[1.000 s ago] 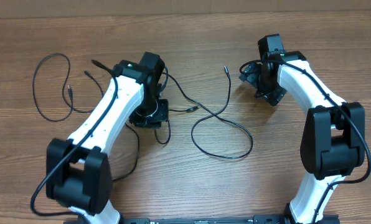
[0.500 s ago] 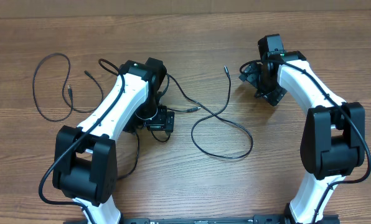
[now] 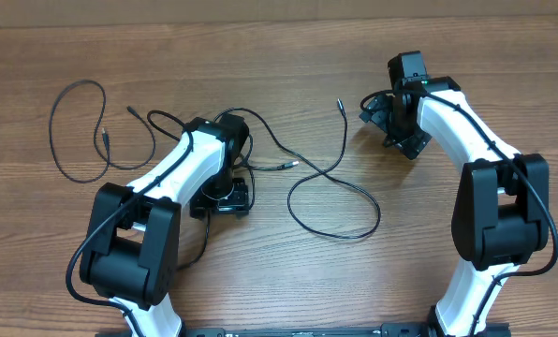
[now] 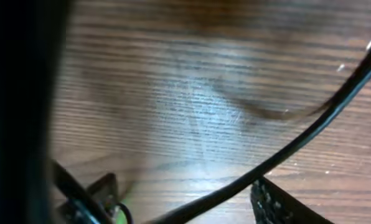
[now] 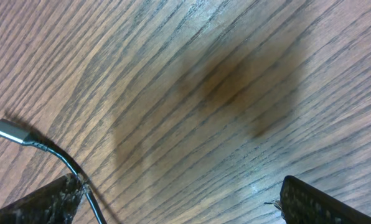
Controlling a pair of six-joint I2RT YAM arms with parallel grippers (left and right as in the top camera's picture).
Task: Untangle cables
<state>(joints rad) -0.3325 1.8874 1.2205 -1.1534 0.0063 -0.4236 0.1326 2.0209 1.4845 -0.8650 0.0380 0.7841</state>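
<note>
Three thin black cables lie on the wooden table. One cable (image 3: 73, 131) loops at the far left. A second cable (image 3: 270, 145) runs from left of my left arm, under it, to a plug near the middle. A third cable (image 3: 340, 201) loops right of centre, with a silvery tip (image 5: 5, 129) by my right gripper's left finger (image 5: 51, 199). My left gripper (image 3: 221, 198) is low over the table, its fingers apart, with a black cable (image 4: 297, 146) crossing loosely between them. My right gripper (image 3: 391, 122) stands open over bare wood.
A thick black wire (image 3: 204, 239) from my left arm hangs near its base. Both arm bases (image 3: 485, 225) stand at the near edge. A looped black cable lies between the two arms.
My left gripper has opened and let go of the cable, then drawn back toward the near edge. The second cable's left end has shifted a little. The right arm has not moved.
</note>
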